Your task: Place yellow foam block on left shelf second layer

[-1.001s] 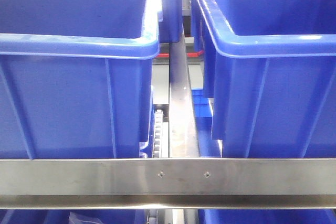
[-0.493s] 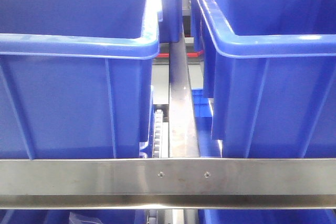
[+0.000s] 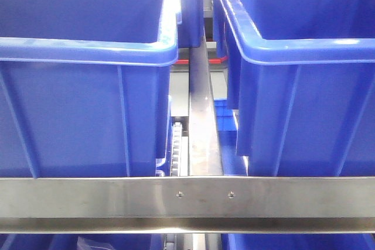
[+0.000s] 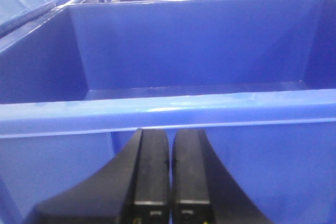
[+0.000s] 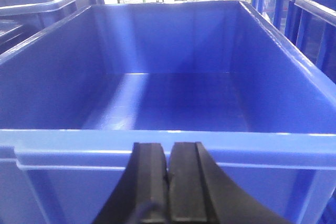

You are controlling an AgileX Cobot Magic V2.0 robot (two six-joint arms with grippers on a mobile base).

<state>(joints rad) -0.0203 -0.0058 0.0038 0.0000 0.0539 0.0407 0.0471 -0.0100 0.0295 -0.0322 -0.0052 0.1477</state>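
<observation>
While both arms sat low in front of the bins, the left tool [image 4: 170, 169] was closed, black fingers [image 4: 152, 166] pressed together with nothing between them, just below the near rim of a blue bin [image 4: 168, 111]. Right tool [image 5: 168, 182] likewise closed and empty, under the rim of another blue bin [image 5: 168, 142]. Front view showed two blue bins behind a steel shelf rail [image 3: 187, 197]. Yellow foam block wasn't visible in any view; location unknown.
</observation>
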